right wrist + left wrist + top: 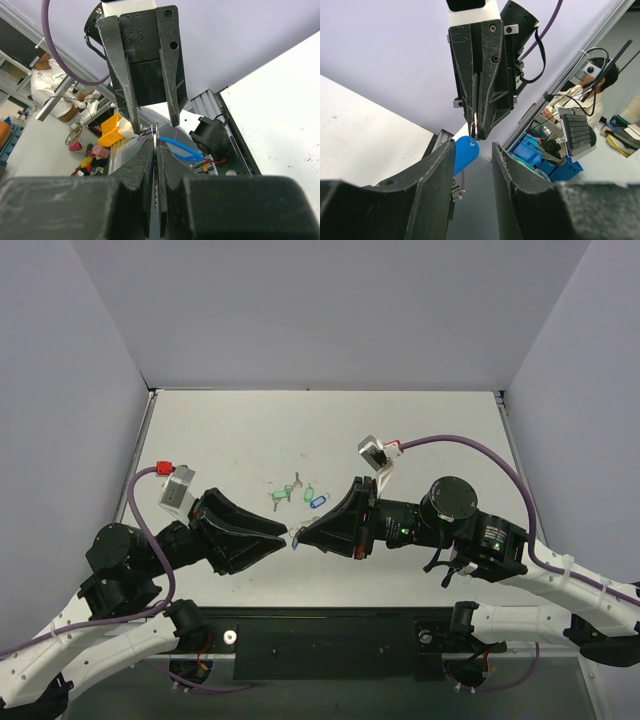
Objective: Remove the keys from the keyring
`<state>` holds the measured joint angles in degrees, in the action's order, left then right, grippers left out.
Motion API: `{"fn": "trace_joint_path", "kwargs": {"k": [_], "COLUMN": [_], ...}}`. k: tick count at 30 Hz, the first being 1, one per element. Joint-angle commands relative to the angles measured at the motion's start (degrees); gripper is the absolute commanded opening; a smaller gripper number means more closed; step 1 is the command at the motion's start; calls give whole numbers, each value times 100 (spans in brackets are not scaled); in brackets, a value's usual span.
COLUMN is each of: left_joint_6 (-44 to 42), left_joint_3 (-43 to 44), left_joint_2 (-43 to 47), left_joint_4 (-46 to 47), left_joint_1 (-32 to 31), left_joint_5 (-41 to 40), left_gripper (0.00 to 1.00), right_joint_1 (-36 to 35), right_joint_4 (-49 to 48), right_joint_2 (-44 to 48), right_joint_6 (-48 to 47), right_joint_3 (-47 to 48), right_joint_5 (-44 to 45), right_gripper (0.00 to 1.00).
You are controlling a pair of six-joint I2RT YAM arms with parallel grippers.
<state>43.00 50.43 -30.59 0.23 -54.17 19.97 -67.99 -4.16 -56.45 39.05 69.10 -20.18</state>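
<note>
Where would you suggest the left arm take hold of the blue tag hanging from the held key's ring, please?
Probably take the blue tag by its free lower end, coming straight in from opposite the right gripper. The tag dangles clear beneath that gripper's shut jaws, which pinch the key, so that end is exposed. The left gripper faces it with its jaws open.

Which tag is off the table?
The deep-blue tag, dangling from the keyring of the key in the right pincer; the green tags and lighter-blue tag lie on it.

A silver keyring (474,129), deep-blue tag (465,154), green tags (308,493), black jaws.
</note>
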Motion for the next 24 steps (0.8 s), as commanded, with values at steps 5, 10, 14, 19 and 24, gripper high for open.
{"fn": "trace_joint_path", "kwargs": {"k": [5,10,14,19,24], "left_joint_6": [50,121,129,156,164], "left_joint_3": [81,80,89,107,133], "left_joint_2": [-131,-228,-255,-272,-307], "left_joint_4": [469,610,645,671,671], "left_joint_1": [3,3,3,-6,-6], "left_joint_5": [148,218,253,262,262], "left_gripper": [43,40,34,27,17], "right_joint_1": [-31,-39,-48,-57,-74], "right_joint_4": [-515,-542,-559,-559,-559], "right_joint_2": [99,125,134,116,81], "right_joint_6": [77,103,112,121,129], "right_joint_3": [-19,-46,-55,-55,-63], "right_joint_5": [-196,-205,-214,-232,-240], "right_gripper": [0,0,0,0,0]}}
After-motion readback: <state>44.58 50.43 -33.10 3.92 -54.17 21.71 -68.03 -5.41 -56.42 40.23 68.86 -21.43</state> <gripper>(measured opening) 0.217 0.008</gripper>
